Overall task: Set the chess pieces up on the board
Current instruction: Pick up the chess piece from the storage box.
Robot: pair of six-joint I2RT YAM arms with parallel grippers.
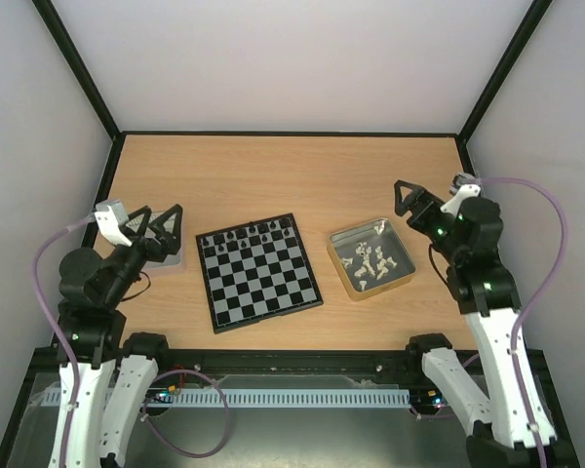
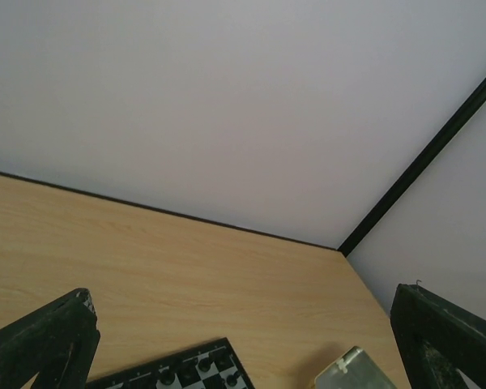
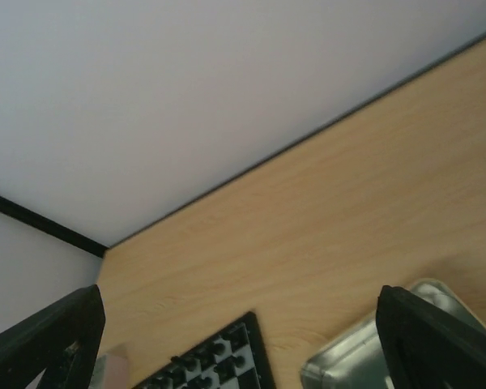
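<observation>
**Desk:** Where is the board (image 1: 258,271)?
**Photographer:** Between the arms, off to the right gripper's (image 1: 409,200) left, with black pieces (image 1: 249,234) ranked along its far edge.
**Desk:** The gold-rimmed tray (image 1: 384,289)?
**Photographer:** Just below that gripper on its left, well apart from the left gripper (image 1: 161,226). The right arm is nearer.
**Desk:** The grippers?
**Photographer:** Both spread wide, holding nothing.
**Desk:** The white pieces (image 1: 369,258)?
**Photographer:** Scattered in the tray, probably the right arm's next pick

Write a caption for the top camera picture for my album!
Black pieces stand along the board's far edge; white pieces lie jumbled in the tray.
</observation>
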